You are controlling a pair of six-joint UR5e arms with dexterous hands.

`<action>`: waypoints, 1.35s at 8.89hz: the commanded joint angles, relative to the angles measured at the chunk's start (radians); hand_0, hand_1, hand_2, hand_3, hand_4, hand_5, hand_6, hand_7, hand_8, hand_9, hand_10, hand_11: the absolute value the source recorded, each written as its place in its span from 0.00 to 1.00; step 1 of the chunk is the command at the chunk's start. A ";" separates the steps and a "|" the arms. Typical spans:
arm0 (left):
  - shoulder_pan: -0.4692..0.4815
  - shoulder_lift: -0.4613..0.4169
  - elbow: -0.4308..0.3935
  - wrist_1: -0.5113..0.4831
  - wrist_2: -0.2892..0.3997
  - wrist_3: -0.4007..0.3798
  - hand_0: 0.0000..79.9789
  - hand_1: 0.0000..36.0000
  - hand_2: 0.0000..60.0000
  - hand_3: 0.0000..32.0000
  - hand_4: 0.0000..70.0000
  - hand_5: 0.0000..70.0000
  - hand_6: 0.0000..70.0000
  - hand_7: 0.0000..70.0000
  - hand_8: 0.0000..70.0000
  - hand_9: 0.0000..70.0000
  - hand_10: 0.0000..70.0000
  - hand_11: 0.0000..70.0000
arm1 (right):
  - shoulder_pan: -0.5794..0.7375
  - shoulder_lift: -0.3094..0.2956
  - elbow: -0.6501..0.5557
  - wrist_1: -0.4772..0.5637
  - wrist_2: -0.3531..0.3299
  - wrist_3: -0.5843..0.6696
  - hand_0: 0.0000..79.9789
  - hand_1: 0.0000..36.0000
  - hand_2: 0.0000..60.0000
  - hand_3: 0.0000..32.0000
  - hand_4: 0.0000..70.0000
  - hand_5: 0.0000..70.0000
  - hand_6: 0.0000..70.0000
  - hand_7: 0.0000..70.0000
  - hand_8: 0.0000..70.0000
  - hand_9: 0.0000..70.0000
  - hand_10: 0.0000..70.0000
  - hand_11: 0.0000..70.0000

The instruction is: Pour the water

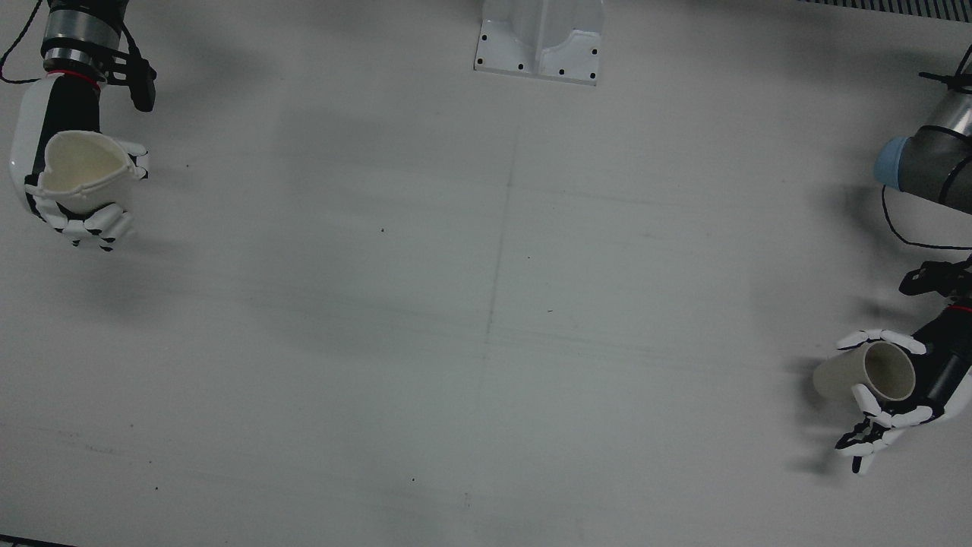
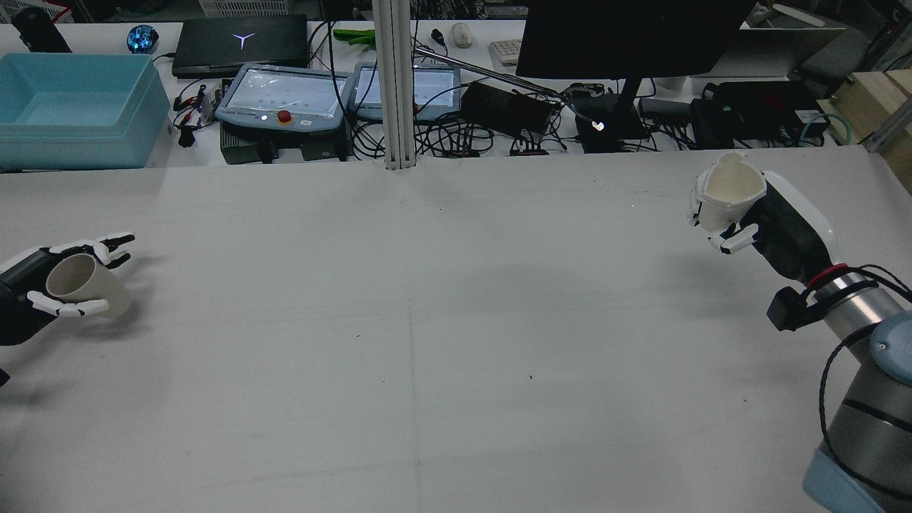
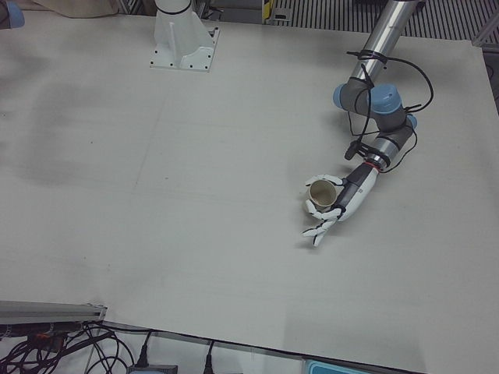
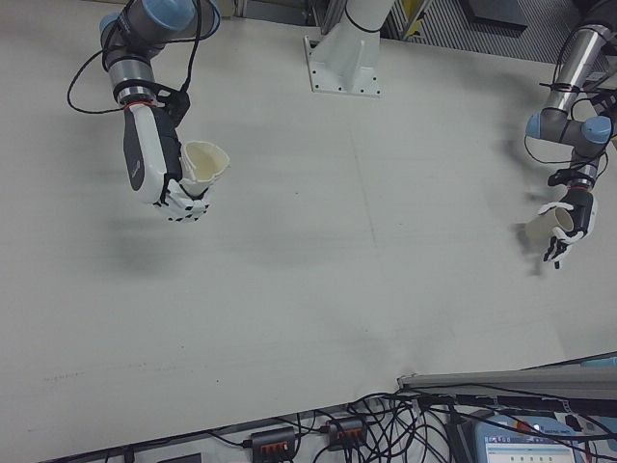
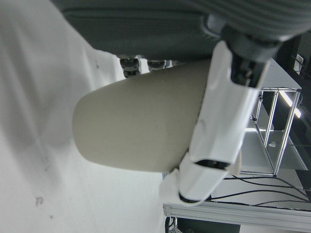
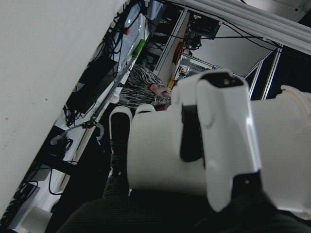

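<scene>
My left hand [image 1: 888,399] is shut on a beige cup [image 1: 862,374] over the table's left side; the cup leans over, its mouth turned toward the arm, its base near the table. The same hand [image 2: 50,285] and cup [image 2: 89,285] show in the rear view, and the cup [image 5: 141,126] fills the left hand view. My right hand [image 1: 72,194] is shut on a white spouted cup [image 1: 83,167], held upright above the table at the far right side. It also shows in the rear view [image 2: 730,189] and the right-front view [image 4: 202,162]. I see no water inside either cup.
The white table [image 1: 486,304] spans the space between the arms. A white arm pedestal [image 1: 539,38] stands at the robot's side. Behind the table's far edge are a teal bin [image 2: 71,107], teach pendants [image 2: 281,96], a monitor and cables.
</scene>
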 commanded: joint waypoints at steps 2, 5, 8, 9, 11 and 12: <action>0.139 -0.173 -0.073 0.195 -0.002 0.047 1.00 1.00 1.00 0.00 0.81 1.00 0.14 0.27 0.04 0.03 0.07 0.16 | 0.350 0.328 0.043 -0.229 -0.241 -0.005 1.00 1.00 1.00 0.00 1.00 1.00 0.99 1.00 0.66 0.79 0.49 0.74; 0.210 -0.216 -0.078 0.235 0.000 0.074 1.00 1.00 1.00 0.00 0.83 1.00 0.14 0.26 0.04 0.03 0.07 0.16 | 0.418 0.788 -0.089 -0.391 -0.292 -0.289 1.00 1.00 1.00 0.00 1.00 1.00 1.00 1.00 0.72 0.89 0.52 0.77; 0.221 -0.251 -0.078 0.257 0.001 0.065 1.00 1.00 1.00 0.00 0.83 1.00 0.14 0.26 0.04 0.03 0.06 0.15 | 0.111 1.126 -0.401 -0.391 -0.245 -0.656 1.00 1.00 1.00 0.00 1.00 1.00 1.00 1.00 0.70 0.86 0.48 0.72; 0.221 -0.253 -0.077 0.257 0.001 0.058 1.00 1.00 1.00 0.00 0.84 1.00 0.14 0.26 0.04 0.03 0.06 0.15 | 0.003 1.131 -0.412 -0.391 -0.197 -0.737 1.00 1.00 1.00 0.00 1.00 1.00 1.00 1.00 0.69 0.85 0.47 0.71; 0.213 -0.254 -0.077 0.257 0.017 0.048 1.00 1.00 1.00 0.00 0.87 1.00 0.15 0.27 0.04 0.03 0.06 0.15 | -0.141 1.059 -0.415 -0.393 -0.162 -0.838 1.00 1.00 1.00 0.00 1.00 1.00 1.00 1.00 0.67 0.83 0.45 0.68; 0.212 -0.254 -0.077 0.257 0.017 0.045 1.00 1.00 1.00 0.00 0.86 1.00 0.15 0.27 0.04 0.03 0.06 0.15 | -0.169 0.993 -0.417 -0.393 -0.139 -0.840 1.00 1.00 1.00 0.00 1.00 1.00 1.00 1.00 0.67 0.82 0.44 0.68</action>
